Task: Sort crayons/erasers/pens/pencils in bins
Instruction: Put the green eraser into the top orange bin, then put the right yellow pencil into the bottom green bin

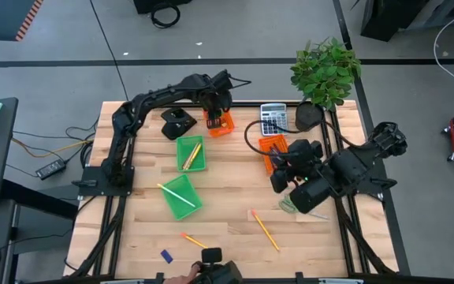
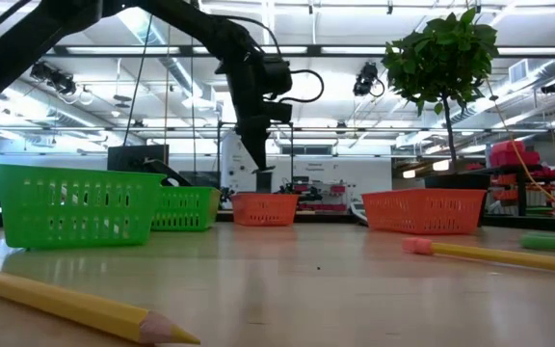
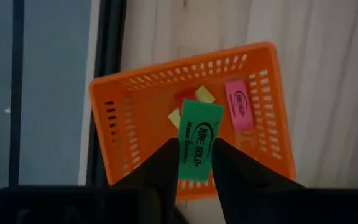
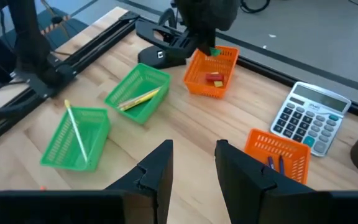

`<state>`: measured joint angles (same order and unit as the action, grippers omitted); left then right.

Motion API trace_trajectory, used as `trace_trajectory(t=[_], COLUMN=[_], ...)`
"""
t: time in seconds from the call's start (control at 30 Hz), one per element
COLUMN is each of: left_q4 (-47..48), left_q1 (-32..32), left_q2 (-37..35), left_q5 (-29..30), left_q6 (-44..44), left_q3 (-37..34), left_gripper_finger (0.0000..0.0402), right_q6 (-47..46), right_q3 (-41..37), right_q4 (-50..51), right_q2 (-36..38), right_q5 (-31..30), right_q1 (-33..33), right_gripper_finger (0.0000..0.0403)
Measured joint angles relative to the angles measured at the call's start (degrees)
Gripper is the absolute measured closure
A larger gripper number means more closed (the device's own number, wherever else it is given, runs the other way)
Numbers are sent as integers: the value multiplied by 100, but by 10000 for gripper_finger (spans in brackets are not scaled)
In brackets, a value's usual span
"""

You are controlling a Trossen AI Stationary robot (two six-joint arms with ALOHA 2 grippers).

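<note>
Eraser (image 3: 197, 142), green, sits pinched in the left claw (image 3: 192, 163) above the orange bin (image 3: 120, 118) at the worktop's far edge; right claw (image 4: 192, 163) gapes empty.

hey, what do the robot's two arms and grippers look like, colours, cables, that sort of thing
Both arms are black, jointed, with chunky housings. The left arm is slim and tubular, with a black cable looping off its wrist; its base is a flat black plate. The right arm looks bulkier. The left gripper and right gripper each have two flat, dark fingers tapering to blunt tips. No markings are readable.
</note>
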<state>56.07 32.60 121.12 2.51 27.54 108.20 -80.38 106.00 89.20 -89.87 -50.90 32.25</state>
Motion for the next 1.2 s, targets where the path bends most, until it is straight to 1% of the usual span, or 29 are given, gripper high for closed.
trace_trajectory(t=[0.1, 0.23, 0.33, 0.4, 0.5, 0.6, 0.7, 0.77, 0.87, 0.93, 1.0, 1.13, 1.2], left_q4=[-89, -14, 142, 345, 667, 798, 799, 794, 697, 497, 45, -1327, -2102], left_q1=[6, 11, 8, -13, -137, -488, -1025, -1430, -2106, -2531, -2917, -3500, -3707], left_q2=[29, 39, 39, 39, 39, 39, 33, 33, 31, 33, 33, 35, 99], left_q5=[-26, -27, -51, -229, -841, -1429, -1869, -2095, -2168, -2176, -2140, -1848, -1624], left_q6=[-169, -186, -370, -550, -937, -1065, -778, -488, -51, 184, 233, -156, -298], left_q3=[7, 4, 4, 4, 4, 4, 4, 4, 4, 4, 4, 4, 13], left_gripper_finger=[274, 216, 175, 156, 143, 149, 167, 181, 202, 214, 225, 237, 239], right_q6=[61, 233, 281, 289, 371, 389, 337, 213, -45, -329, -670, -1508, -1895], right_q3=[0, 0, 0, 0, 0, 0, 0, 28, 202, 273, 297, 233, 194], right_q4=[-97, -150, -149, -149, -150, -149, -159, -212, -296, -397, -459, -526, -535], right_q2=[1, 3, 3, 3, 3, 3, 18, 43, 61, 71, 68, 65, 58], right_q5=[35, 42, 115, 221, 556, 989, 1485, 1899, 2353, 2395, 2349, 2186, 2000], right_q1=[-66, -66, -66, -66, -62, -60, 18, 125, 461, 780, 1139, 1800, 2120], right_gripper_finger=[276, 276, 276, 276, 276, 276, 276, 276, 276, 276, 276, 276, 276])
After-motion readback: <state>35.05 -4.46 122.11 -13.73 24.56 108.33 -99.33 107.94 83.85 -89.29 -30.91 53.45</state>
